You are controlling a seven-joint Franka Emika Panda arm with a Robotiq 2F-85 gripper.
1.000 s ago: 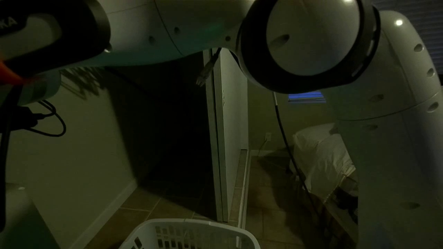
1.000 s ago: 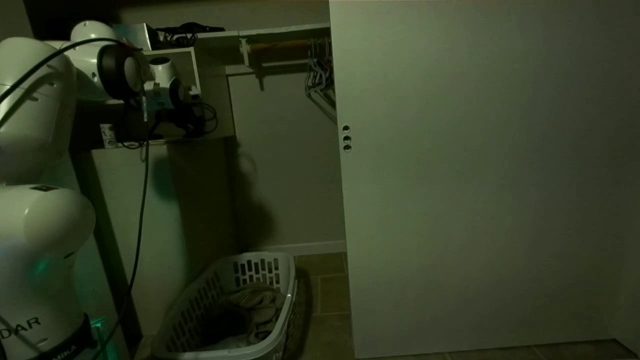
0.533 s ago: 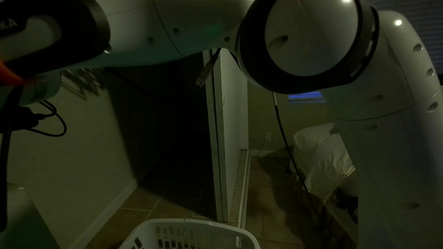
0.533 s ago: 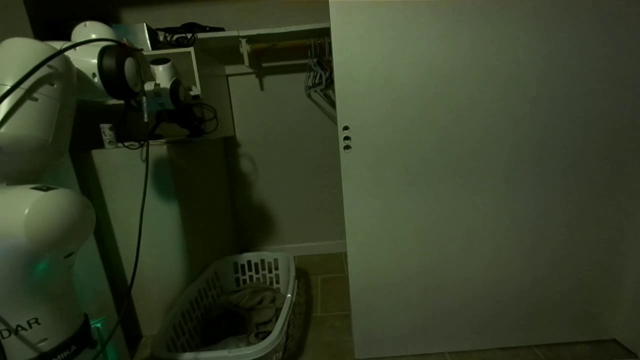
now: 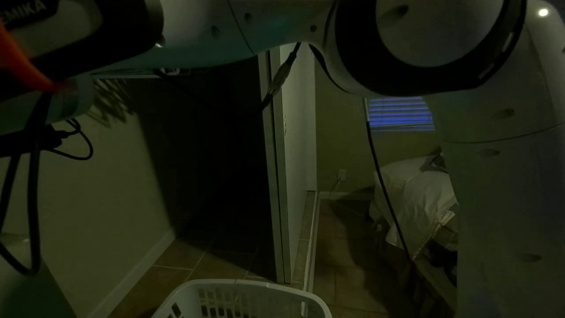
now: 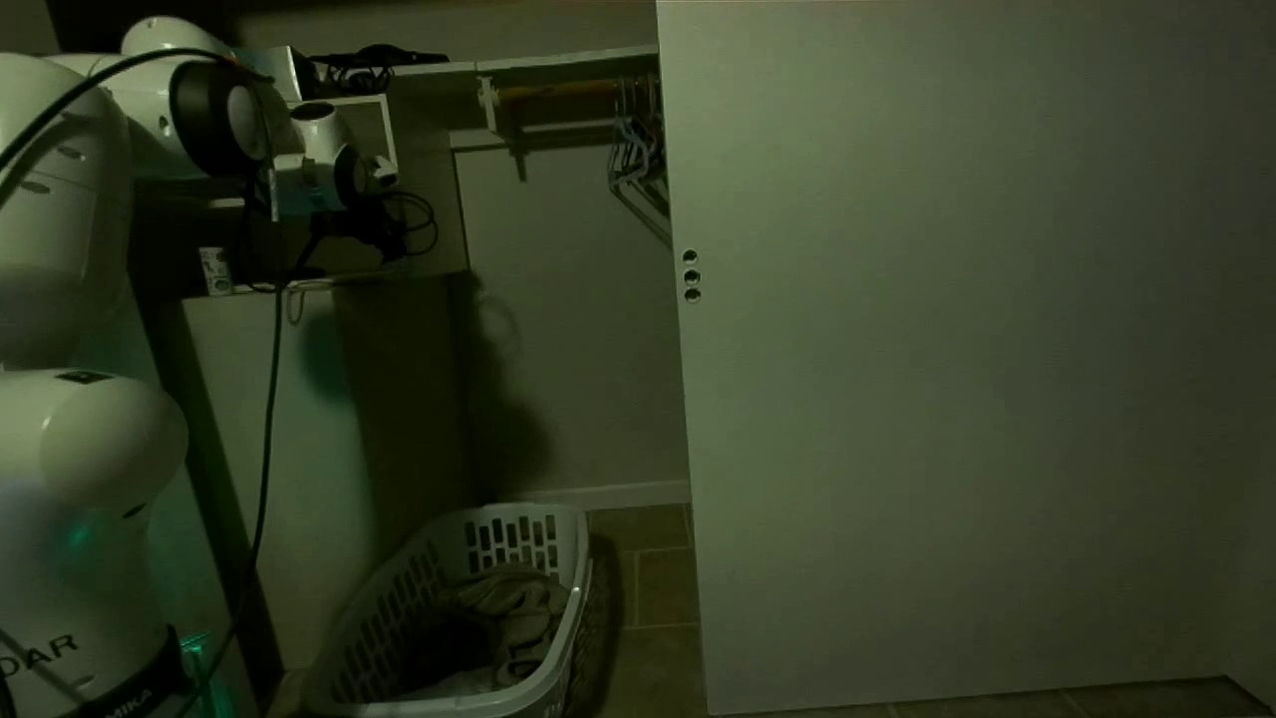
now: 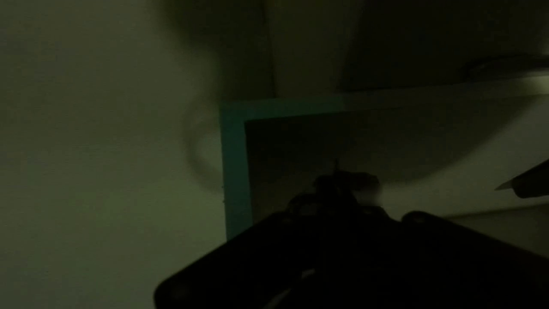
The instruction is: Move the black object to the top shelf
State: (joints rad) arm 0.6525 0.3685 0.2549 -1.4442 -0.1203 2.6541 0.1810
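Top shelf (image 6: 558,61): waiting as the goal; a tangled black item (image 6: 384,57) is lying at its end nearest the robot, beside a box (image 6: 281,72), and whether that is the piece meant is staying uncertain.
Black object (image 7: 363,180): most likely showing as the small dark form at the tips of the tool (image 7: 339,189) in the wrist view; its outline is melting into the gloom, so I am guessing.
Tool: hanging lower than the top shelf, its 2 sides running together into 1 dark mass; its fingers are standing shut, and whether they are gripping anything thin, I cannot tell.
Black object, done: perhaps the pick-up, if that form is sitting in the grip.
Black object, left: in my judgement, raising past the shelf edge, setting down and letting go are remaining.
Compartment (image 7: 236,171): gaping beyond the tool, its edges glowing teal; a black tapered item (image 7: 532,181) is poking in from the right of the wrist view.
Desk (image 6: 439,273): running below the tool, carrying a small pale container (image 6: 215,270).
Laundry basket (image 6: 571,538): standing on the tiled floor (image 6: 663,588), holding crumpled cloth (image 6: 523,598), showing in both exterior views.
Sliding door (image 6: 947,349): filling the right of an exterior view; hangers (image 6: 633,165) are dangling from a rail (image 6: 558,95) by its edge.
Bed (image 5: 410,194): showing beside the arm (image 5: 499,198), near a blue-glowing window blind (image 5: 399,115).
Light: falling dim and greenish, hiding much detail.
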